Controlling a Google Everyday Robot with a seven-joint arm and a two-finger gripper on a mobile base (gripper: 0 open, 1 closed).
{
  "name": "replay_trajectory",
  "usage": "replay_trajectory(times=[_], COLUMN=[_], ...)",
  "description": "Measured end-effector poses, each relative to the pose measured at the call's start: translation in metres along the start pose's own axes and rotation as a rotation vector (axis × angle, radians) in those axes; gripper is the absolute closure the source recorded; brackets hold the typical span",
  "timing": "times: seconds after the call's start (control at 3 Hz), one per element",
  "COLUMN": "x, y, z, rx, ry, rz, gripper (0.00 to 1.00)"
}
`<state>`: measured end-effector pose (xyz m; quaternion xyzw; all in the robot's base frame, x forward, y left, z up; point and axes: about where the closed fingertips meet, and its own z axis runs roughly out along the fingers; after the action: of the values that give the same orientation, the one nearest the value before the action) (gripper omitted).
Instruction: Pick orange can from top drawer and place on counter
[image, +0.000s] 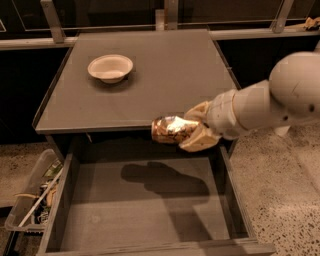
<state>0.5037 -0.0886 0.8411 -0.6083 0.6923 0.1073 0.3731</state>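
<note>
The can (169, 129) is held clamped in the gripper (188, 131) above the drawer (125, 212), not yet placed on the counter (170, 75).

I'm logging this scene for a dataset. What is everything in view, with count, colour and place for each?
orange can: one, shiny orange-gold, held on its side at the counter's front edge, above the open drawer
white bowl: one, off-white, on the counter, back left
counter: one, grey, centre of view
top drawer: one, grey, pulled open below the counter, the arm's shadow on its bottom
clear plastic bin: one, clear, left of the drawer, holding clutter
floor: speckled, light, either side
arm: one, white, reaching in from the right
pincer: one, tan, shut on the orange can
</note>
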Motion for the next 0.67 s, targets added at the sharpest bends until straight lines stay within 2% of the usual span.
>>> replay_trajectory(times=[0.33,0.67], x=[-0.0288,-0.0285], y=[-0.0558,-0.0554], z=[-0.0328,-0.0326], rx=[0.069,0.068], ry=[0.042,0.042], rz=[-0.008,-0.009], gripper=[1.00,1.00])
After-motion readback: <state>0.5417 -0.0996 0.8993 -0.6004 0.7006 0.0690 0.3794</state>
